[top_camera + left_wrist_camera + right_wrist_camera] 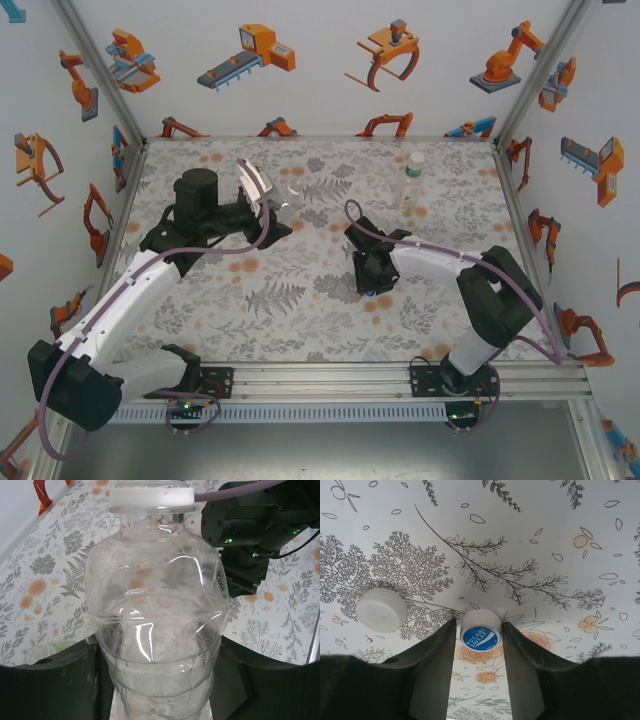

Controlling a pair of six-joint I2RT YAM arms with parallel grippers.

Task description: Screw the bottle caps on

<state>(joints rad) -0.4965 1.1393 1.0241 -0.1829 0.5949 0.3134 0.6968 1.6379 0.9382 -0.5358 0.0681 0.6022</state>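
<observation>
Closest to the left wrist camera is the clear bottle (155,630), grasped by the left gripper (160,680), with a white cap (151,495) on its neck. Behind it the right arm (250,535) hides part of the table. The right gripper (479,628) straddles the blue cap (480,637) on the floral table (545,530), with a loose pale cap (381,610) near it. The top view adds a tall green-banded bottle (411,180), upright and well apart at the back.

Clear bottle (155,620) tilted, ribbed, empty-looking, white cap (151,495) seated on neck. Tall bottle (411,180) with green band stood upright, far right. Blue-labelled cap (480,632) lay flat, label up; pale cap (381,610) near its left, apart.
</observation>
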